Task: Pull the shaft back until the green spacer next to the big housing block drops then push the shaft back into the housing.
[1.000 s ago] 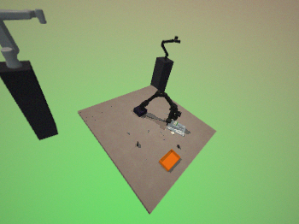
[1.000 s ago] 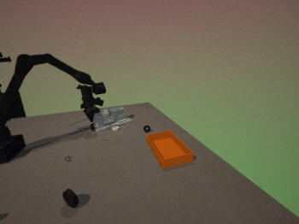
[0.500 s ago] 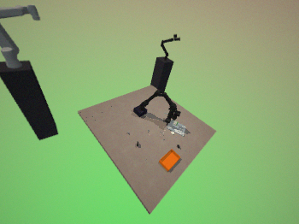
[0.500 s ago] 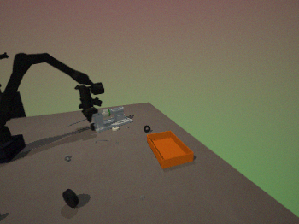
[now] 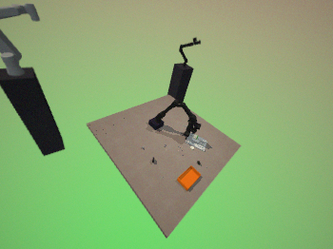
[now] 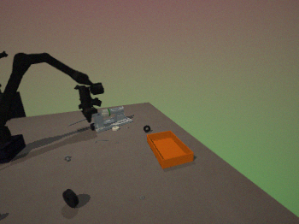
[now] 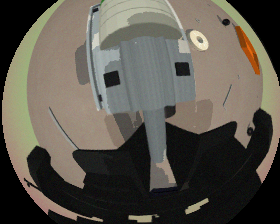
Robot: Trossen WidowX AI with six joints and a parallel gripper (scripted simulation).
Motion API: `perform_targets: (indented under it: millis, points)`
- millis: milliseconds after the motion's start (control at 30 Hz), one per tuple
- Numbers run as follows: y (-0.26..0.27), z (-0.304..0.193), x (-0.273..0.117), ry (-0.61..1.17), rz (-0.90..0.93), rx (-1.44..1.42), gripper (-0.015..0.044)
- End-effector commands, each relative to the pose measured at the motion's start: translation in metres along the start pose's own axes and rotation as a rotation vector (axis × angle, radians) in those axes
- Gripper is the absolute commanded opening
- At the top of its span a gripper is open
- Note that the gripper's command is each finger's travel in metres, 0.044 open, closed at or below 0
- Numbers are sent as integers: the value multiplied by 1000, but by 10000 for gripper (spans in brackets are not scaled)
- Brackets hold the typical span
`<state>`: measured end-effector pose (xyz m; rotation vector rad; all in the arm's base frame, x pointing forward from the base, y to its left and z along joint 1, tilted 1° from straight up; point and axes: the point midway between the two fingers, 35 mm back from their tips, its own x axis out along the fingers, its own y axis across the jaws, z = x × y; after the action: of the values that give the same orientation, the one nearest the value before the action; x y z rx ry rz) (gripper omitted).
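While the gripper (image 5: 186, 134) (image 6: 90, 120) (image 7: 158, 159) grasps the shaft (image 7: 154, 132), the shaft's end lies between the jaws, its length running out from them into the grey fixture (image 5: 197, 142) (image 6: 112, 122) (image 7: 147, 75); the green spacer (image 5: 196, 137) (image 6: 109, 112) (image 7: 103, 2) sits up on the fixture, beyond the jaws; the orange tray (image 5: 189, 179) (image 6: 171, 149) (image 7: 247, 50) stands near the tabletop's edge.

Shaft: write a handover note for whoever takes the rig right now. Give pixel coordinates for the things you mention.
Pincer (image 5: 186, 135) (image 6: 90, 120) (image 7: 159, 127): shut on the shaft (image 7: 156, 140) at its narrow end.
Green spacer (image 5: 196, 136) (image 6: 109, 112): up in the row, not dropped. A loose cream ring (image 5: 191, 147) (image 6: 113, 129) (image 7: 193, 36) lies on the table beside the stand.
Done: shaft gripped. How far it is drawn back: cannot tell.
Left: pull back until only the green spacer drops, push the shaft fully home, let go.
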<state>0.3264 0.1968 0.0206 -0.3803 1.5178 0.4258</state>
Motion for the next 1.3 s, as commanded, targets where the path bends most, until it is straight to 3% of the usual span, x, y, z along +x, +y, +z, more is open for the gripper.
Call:
perform_targets:
  millis: [0, 1267]
  points:
    - [0, -1, 0, 2, -2, -2, 0]
    - [0, -4, 0, 2, -2, -2, 0]
